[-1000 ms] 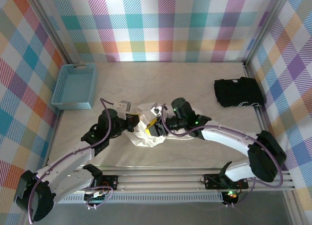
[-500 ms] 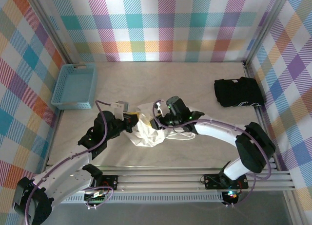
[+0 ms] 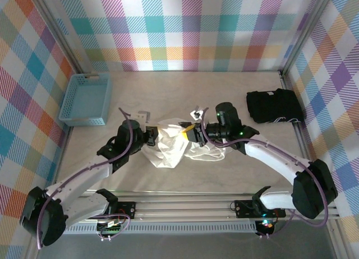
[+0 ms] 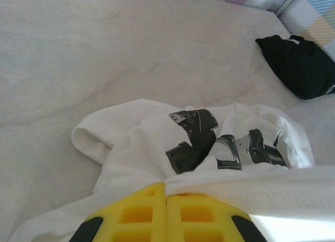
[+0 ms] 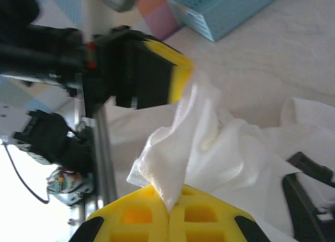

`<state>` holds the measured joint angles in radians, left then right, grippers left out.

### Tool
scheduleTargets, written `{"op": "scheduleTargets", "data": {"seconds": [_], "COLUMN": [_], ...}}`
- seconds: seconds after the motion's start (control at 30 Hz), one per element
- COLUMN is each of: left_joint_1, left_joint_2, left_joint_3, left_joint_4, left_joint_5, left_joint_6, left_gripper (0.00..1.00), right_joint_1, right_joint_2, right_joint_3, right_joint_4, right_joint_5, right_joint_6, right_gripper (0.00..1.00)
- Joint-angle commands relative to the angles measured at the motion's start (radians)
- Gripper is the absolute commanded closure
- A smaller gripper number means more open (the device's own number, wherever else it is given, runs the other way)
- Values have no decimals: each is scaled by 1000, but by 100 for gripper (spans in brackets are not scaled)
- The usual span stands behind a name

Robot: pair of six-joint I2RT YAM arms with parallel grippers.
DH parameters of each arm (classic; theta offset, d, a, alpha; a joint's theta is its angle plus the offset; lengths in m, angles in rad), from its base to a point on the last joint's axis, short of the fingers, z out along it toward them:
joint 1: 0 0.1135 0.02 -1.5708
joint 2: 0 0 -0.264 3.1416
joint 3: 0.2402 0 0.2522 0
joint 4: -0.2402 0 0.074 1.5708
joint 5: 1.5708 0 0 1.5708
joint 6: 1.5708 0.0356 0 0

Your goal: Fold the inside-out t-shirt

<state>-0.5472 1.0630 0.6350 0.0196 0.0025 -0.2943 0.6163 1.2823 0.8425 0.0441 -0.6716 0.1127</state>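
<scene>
Both arms reach forward from the near bench edge and angle inward, wrists facing each other. Left end effector [image 3: 153, 138] is clamped shut on a fold of the inside-out t-shirt [image 3: 168, 151]. Right end effector [image 3: 191, 132] is pinched closed on the opposite edge. Shirt is bunched between them, rest lying on the bench [image 3: 224, 88]. Beyond right: black garment [image 3: 274, 106]. Beyond left: blue basket [image 3: 87, 99].
</scene>
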Motion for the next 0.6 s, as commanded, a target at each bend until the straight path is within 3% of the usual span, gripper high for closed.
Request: {"op": "scheduleTargets", "data": {"seconds": [0.0, 0.2, 0.3, 0.57], "left_joint_1": [13, 13, 13, 10], "left_joint_2": [54, 39, -2, -50], "left_joint_3": [67, 59, 27, -56], "left_joint_4": [-45, -39, -33, 28], "left_joint_5": [-16, 53, 82, 315], "left_joint_6": [22, 35, 31, 14], "left_gripper": [98, 93, 100, 100], "right_joint_1": [-15, -22, -27, -26], "right_joint_2": [-1, 40, 43, -9], "right_joint_3": [-29, -17, -17, -66], "right_joint_4": [87, 80, 21, -146], "right_joint_5": [-172, -151, -109, 208], "right_joint_6": [52, 51, 3, -26], "right_gripper": [97, 96, 93, 71]}}
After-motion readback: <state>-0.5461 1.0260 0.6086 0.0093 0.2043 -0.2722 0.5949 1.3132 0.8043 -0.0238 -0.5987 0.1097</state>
